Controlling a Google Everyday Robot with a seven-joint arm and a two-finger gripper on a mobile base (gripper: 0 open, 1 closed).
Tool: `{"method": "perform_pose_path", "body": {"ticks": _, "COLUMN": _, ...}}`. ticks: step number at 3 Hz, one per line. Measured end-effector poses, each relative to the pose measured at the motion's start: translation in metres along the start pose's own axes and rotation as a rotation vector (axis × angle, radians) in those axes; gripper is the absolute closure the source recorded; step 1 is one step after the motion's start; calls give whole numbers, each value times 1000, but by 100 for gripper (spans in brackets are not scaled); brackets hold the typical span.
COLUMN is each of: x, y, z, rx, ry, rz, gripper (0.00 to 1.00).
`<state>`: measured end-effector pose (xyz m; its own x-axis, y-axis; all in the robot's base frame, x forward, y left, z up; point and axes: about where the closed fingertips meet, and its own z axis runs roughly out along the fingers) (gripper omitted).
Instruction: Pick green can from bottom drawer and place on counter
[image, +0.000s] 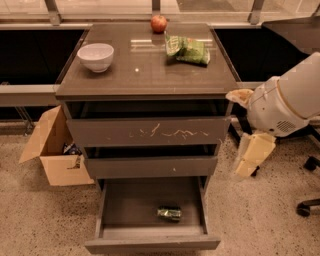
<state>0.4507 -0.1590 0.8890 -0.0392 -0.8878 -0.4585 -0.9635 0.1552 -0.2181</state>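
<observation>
The green can (169, 213) lies on its side on the bare floor of the open bottom drawer (131, 203), right of the middle and near the front. The counter (145, 70) is the glossy top of the cabinet. My gripper (251, 156) hangs below the white arm on the right. It is beside the cabinet's right side at the height of the middle drawer, up and to the right of the can and apart from it. It holds nothing that I can see.
On the counter stand a white bowl (96, 56), a red apple (158, 23) and a crinkled green snack bag (187, 50). The top drawer front (150, 132) is scratched. An open cardboard box (52, 152) sits on the floor at the left. Chair wheels (306, 206) are at the right.
</observation>
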Motion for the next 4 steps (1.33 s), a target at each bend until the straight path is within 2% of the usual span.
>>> {"method": "perform_pose_path", "body": {"ticks": 1, "x": -7, "y": 1, "z": 2, "rx": 1, "ry": -28, "rz": -21, "gripper": 0}}
{"method": "perform_pose_path", "body": {"ticks": 2, "x": -6, "y": 2, "z": 3, "rx": -3, "ry": -25, "rz": -19, "gripper": 0}}
{"method": "perform_pose_path", "body": {"ticks": 3, "x": 1, "y": 13, "z": 38, "rx": -34, "ry": -78, "rz": -27, "gripper": 0}}
{"method": "perform_pose_path", "body": {"ticks": 4, "x": 11, "y": 28, "z": 89, "rx": -77, "ry": -164, "rz": -47, "gripper": 0}}
